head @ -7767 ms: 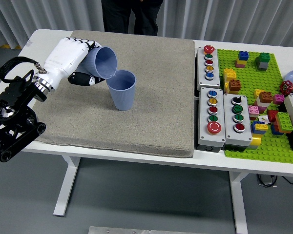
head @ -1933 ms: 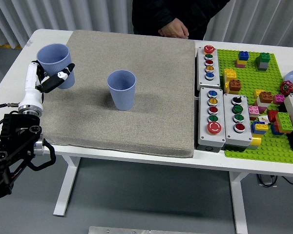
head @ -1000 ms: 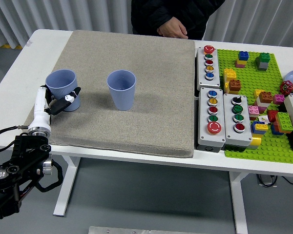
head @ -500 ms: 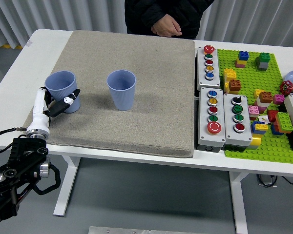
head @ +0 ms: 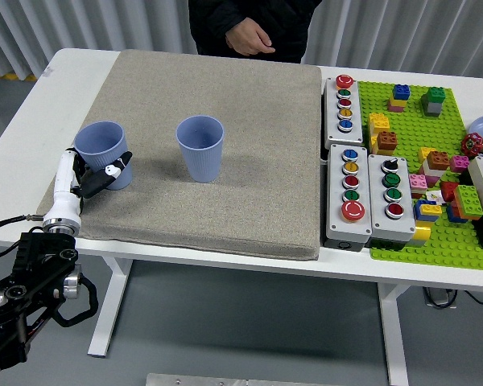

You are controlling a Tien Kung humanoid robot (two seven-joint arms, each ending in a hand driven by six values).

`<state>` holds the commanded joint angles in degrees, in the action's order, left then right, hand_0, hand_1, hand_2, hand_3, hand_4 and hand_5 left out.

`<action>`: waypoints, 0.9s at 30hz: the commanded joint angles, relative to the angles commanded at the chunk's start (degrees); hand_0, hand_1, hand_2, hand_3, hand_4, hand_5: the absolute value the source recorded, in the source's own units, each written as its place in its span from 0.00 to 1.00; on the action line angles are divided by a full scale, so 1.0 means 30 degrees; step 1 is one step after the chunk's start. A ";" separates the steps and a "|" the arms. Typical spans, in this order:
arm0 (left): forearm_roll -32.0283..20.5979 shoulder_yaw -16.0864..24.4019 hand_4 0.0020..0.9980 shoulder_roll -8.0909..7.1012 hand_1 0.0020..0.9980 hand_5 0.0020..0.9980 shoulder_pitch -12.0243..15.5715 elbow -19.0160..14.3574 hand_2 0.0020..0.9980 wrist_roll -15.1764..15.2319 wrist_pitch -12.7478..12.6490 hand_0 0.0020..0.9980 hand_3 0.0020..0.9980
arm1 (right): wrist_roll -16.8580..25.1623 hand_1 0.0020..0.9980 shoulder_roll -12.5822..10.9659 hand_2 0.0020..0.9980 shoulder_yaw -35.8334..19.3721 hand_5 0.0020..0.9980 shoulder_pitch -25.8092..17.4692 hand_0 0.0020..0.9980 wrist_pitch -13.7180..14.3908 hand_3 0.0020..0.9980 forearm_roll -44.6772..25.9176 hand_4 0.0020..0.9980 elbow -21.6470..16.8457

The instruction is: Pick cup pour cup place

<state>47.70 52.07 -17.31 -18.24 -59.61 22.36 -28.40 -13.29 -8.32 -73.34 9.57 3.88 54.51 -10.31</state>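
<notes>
Cup's down! The left hand (head: 92, 178) has lowered the blue cup (head: 103, 153) onto the mat (head: 225, 121) at left, fingers still wrapped round it; only release remains.

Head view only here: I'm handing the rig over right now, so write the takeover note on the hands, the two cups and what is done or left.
Left hand: at the mat's left edge, fingers around the left cup, which stands upright on the grey mat.
Right hand: out of view.
Second cup: upright, mid-mat, apart from the first.
A person's hand is at the far edge, touching nothing.
Done, judging from the layout: the cup is set down.
Left: open the fingers and pull the arm clear without tipping the cup.
</notes>
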 joint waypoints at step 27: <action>0.1422 0.0501 0.92 -0.0088 0.72 0.38 0.0428 -0.0427 0.78 -0.0441 0.0424 0.70 0.85 | -0.0006 0.68 -0.0026 0.68 0.0071 0.41 0.0103 0.72 -0.0009 0.63 -0.0058 0.13 0.0000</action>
<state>51.97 53.57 -17.57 -16.96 -60.89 21.04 -27.12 -13.30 -8.40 -73.13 9.87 3.85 54.33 -10.31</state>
